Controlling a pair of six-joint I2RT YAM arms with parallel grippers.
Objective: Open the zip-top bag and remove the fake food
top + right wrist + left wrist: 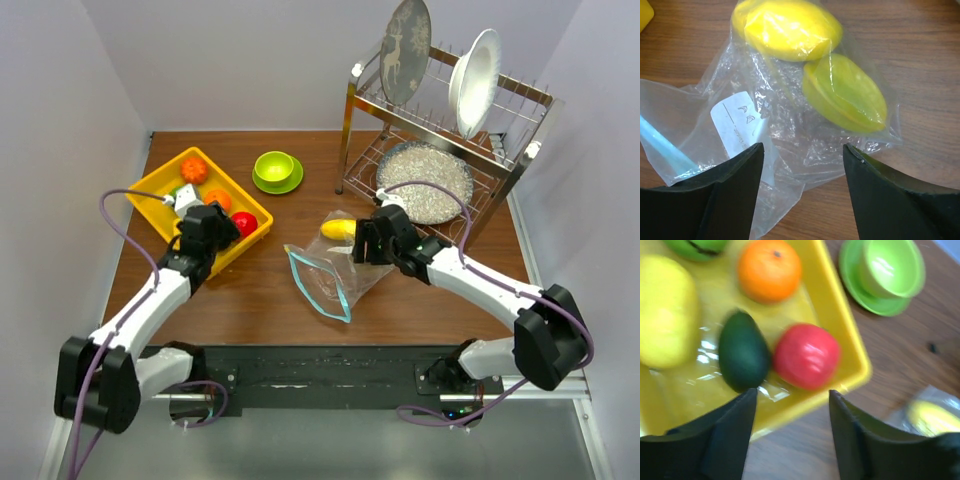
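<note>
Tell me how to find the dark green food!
Look at the yellow tray on the table's left side. By its near edge a red fruit sits, and the dark green piece lies right beside it. It is the only dark, egg-shaped one; the rest are red, orange, yellow or light green.

Clear zip-top bag (785,100), teal strip (665,145), yellow and lime fake food (790,27) ahead of right gripper (802,152). Yellow tray (840,315) ahead of left gripper (792,395).
</note>
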